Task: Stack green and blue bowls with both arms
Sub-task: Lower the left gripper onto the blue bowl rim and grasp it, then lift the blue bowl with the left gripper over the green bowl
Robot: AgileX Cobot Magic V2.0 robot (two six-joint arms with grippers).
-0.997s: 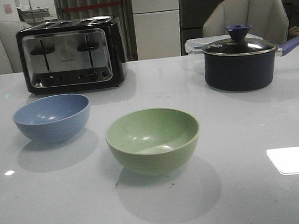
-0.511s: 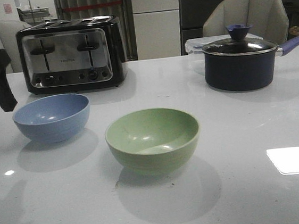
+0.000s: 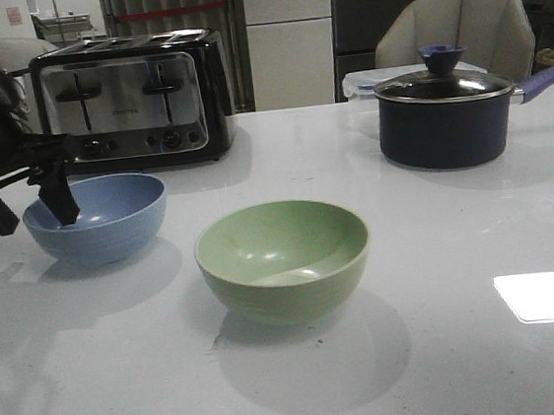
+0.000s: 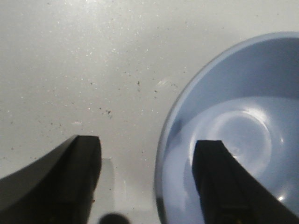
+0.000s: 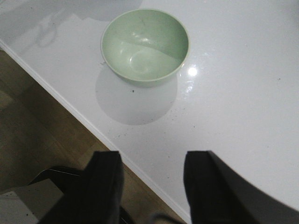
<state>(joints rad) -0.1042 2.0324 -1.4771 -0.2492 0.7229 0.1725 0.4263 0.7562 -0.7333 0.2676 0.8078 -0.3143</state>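
The dusty blue bowl point(image 3: 97, 218) stands on the white table at the left. The pale green bowl point(image 3: 283, 258) stands nearer the middle, empty. My left gripper point(image 3: 29, 208) is open and straddles the blue bowl's left rim, one finger inside the bowl, one outside. In the left wrist view the blue bowl point(image 4: 247, 116) fills the right side, with one fingertip point(image 4: 217, 163) over its inside and my left gripper point(image 4: 147, 161) wide open. My right gripper point(image 5: 149, 175) is open above the table's front edge, well short of the green bowl point(image 5: 145, 44). It does not show in the front view.
A black and chrome toaster point(image 3: 132, 102) stands behind the blue bowl. A dark lidded saucepan point(image 3: 446, 115) with a blue handle stands at the back right, a clear container behind it. The table edge point(image 5: 70, 105) and wooden floor show in the right wrist view.
My left arm has come in from the left and down; its open gripper now straddles the blue bowl's left rim. Both bowls have stayed in place.
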